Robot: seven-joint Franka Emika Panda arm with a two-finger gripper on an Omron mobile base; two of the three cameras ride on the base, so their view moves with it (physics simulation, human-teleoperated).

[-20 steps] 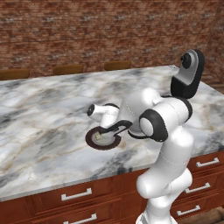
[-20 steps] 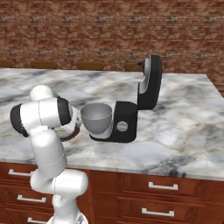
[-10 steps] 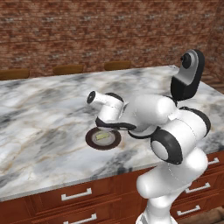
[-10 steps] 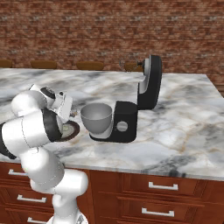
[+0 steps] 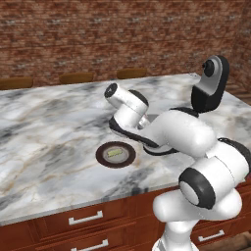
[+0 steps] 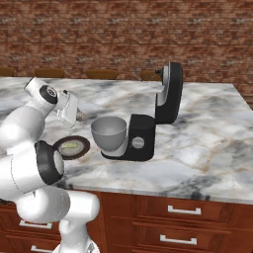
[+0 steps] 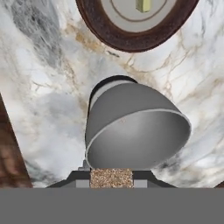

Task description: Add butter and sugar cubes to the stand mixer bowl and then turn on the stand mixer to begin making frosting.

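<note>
One butter (image 5: 115, 153) on plate (image 5: 104, 158), one bowl (image 6: 109, 133), jaws gripping one sugar cube (image 7: 111, 178).

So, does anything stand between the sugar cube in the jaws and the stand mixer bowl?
Nothing visible does. The sugar cube hangs just beside the stand mixer bowl, with only open air between them. The head of the stand mixer is tilted up, clear of the bowl's mouth.
</note>
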